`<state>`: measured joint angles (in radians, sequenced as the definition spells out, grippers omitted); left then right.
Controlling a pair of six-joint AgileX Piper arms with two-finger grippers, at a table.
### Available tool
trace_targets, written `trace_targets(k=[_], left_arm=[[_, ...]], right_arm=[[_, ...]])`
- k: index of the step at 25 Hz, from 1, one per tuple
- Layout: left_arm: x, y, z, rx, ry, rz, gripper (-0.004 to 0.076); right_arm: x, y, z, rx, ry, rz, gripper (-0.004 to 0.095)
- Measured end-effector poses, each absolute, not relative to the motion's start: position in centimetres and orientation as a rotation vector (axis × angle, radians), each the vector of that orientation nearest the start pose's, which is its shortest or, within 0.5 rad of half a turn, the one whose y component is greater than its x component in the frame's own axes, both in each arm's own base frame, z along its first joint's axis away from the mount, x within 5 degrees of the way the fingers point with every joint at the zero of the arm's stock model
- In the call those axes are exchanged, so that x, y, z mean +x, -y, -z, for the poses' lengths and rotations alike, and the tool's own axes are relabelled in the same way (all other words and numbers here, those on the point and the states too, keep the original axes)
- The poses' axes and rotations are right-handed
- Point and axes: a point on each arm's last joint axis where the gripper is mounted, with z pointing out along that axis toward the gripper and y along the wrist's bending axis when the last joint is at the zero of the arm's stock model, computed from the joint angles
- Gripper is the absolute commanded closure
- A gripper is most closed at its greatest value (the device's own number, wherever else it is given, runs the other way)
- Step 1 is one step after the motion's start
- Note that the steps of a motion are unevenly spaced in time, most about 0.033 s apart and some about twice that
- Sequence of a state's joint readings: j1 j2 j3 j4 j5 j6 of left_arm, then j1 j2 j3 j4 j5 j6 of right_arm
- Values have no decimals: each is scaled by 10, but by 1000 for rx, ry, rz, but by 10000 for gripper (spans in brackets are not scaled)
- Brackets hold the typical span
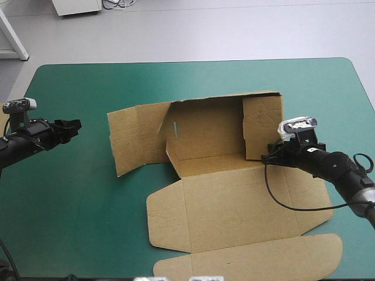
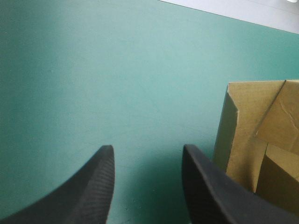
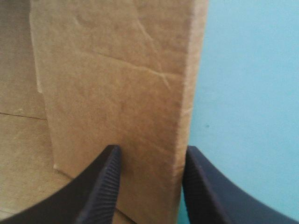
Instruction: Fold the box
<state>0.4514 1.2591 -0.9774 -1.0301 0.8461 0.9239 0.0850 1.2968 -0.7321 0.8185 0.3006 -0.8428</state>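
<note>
With right claw point(image 3: 150, 148) open astride a raised wall of the box point(image 1: 222, 199), grip squarely before tucking; left claw point(image 2: 147, 146) open, empty.

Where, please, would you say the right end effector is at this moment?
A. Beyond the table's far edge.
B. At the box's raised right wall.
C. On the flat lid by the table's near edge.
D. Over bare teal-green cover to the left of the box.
B: the right end effector has its open fingers either side of the raised right wall of the box.
</note>
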Motion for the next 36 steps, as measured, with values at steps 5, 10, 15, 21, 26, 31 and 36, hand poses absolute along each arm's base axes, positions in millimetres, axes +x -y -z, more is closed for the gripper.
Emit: trace_targets(k=[5,10,15,21,26,31,36], left_arm=[[253,-57,-331,-38,-2140,490,414],[253,-57,-331,-40,-2137,495,428],[253,-57,-331,-36,-2140,501,428],[252,-56,-331,-33,-2142,506,428],[252,-56,-331,-29,-2144,511,428],[252,-56,-331,-29,-2144,512,428],[252,-55,-331,-28,-2144,517,428]], right_arm=[[262,-41,-251,-266,-2228,-238,909],[266,-45,-258,-282,-2234,-273,908],[272,-46,-276,-281,-2304,-289,908],[294,-41,-295,-262,-2508,-207,908],[338,-45,-299,-286,-2743,-215,909],[370,-49,-296,-326,-2805,-222,814],[381,-50,-293,-350,-2786,-225,353]])
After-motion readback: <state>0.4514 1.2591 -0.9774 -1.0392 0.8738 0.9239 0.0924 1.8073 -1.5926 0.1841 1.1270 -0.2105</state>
